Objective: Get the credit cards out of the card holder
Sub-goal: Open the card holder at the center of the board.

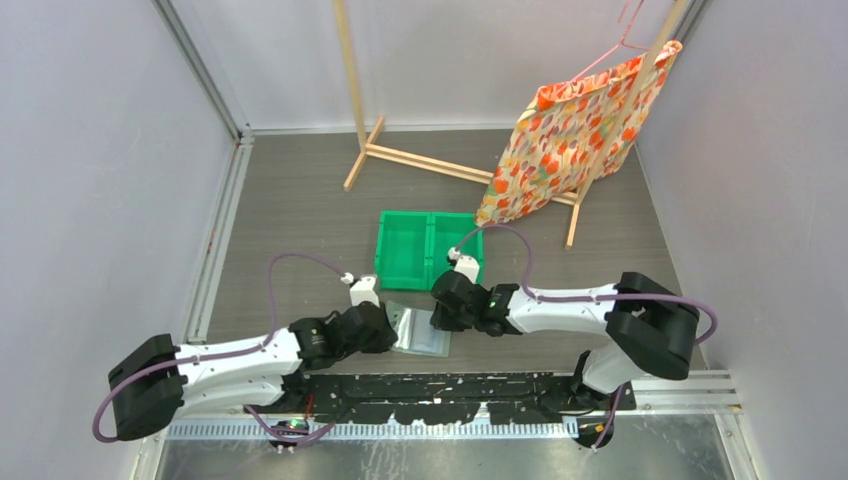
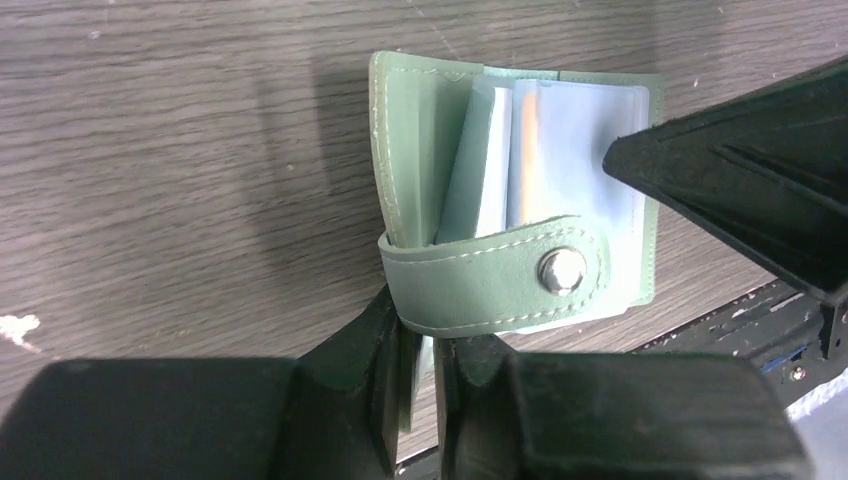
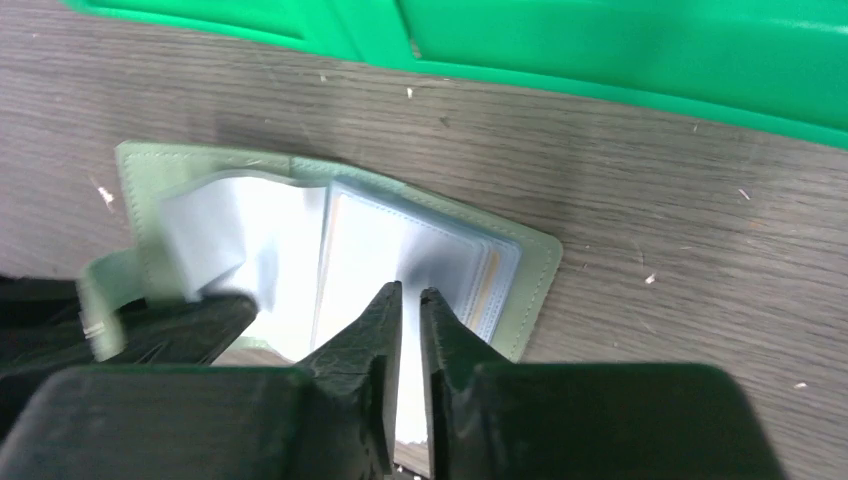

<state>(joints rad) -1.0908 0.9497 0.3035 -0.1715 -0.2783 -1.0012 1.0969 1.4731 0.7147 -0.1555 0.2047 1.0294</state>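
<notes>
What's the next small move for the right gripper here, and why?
Probably close the right gripper and pull gently outward. Its narrow jaws straddle a pale sheet, card or sleeve unclear; the left gripper pins the card holder by its edge, and a tan credit card sits inside.

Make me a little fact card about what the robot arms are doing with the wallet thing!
card holder: open on the table, just in front of the green bin
credit cards: inside the sleeves, only an orange edge showing
left gripper: pinching the holder's cover edge
right gripper: nearly closed, a pale sleeve in the gap
cards taken out: none in view
</notes>
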